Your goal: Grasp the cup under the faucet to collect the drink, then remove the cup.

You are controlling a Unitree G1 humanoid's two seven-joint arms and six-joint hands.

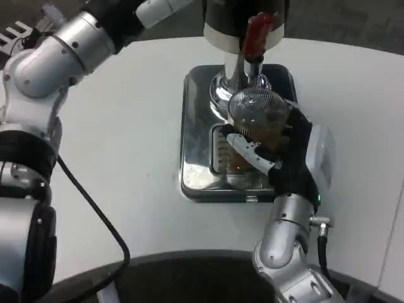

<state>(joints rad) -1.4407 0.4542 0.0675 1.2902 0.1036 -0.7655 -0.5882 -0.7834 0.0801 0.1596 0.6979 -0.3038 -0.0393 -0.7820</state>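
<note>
A clear ribbed plastic cup (259, 117) holding brown drink sits over the steel drip tray (199, 126), just below the dispenser's spout. My right hand (287, 154) grips the cup from its right side, fingers wrapped round the lower wall. The faucet's red lever (254, 35) stands upright on the dark dispenser body (243, 19). My left hand (154, 9) is raised at the top edge, left of the dispenser and clear of the lever; its fingers run out of the picture.
The drip tray has a slotted grate (222, 158) at its front. A black cable (95, 214) runs across the white table (126, 158) on the left. The table's rounded front edge lies close below the tray.
</note>
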